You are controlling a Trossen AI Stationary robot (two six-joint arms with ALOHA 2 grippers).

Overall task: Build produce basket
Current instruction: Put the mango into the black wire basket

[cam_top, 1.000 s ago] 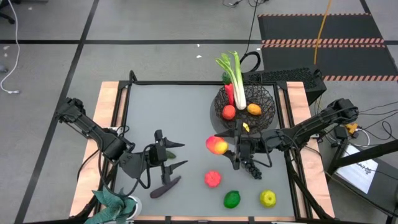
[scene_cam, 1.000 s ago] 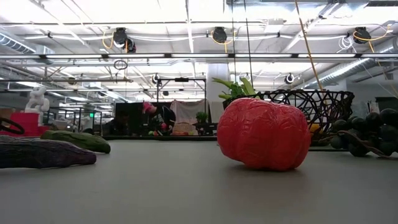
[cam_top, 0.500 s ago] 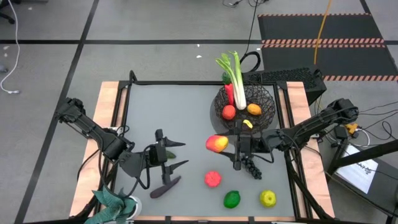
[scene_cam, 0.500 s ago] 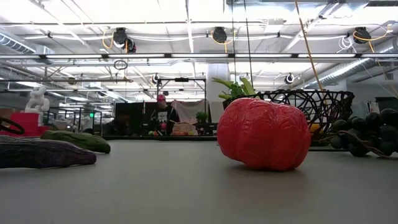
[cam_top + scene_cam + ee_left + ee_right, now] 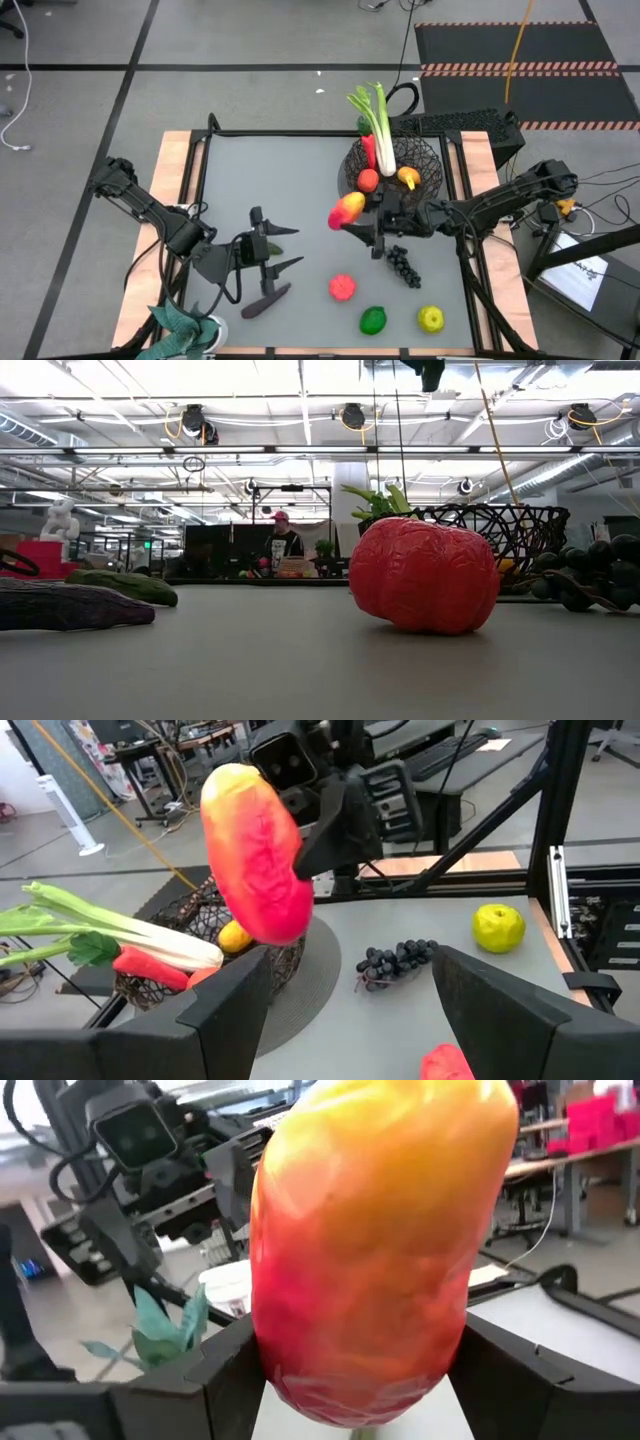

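One red-and-yellow fruit [image 5: 347,210] is clamped in the right pincer [image 5: 362,218], raised above the grey surface [image 5: 300,180] just beside the black wire basket [image 5: 425,160], which already contains a leek [image 5: 381,125], a carrot [image 5: 368,150], a red fruit [image 5: 368,180] and an orange fruit [image 5: 408,177]. On the surface lie dark grapes [image 5: 403,265], a red tomato-like fruit [image 5: 342,287], a green fruit [image 5: 373,320], a yellow-green fruit [image 5: 431,319], a cucumber [image 5: 125,586] and an eggplant [image 5: 266,299]. The left pincer [image 5: 282,250] hangs raised near the eggplant, fingers spread wide and empty.
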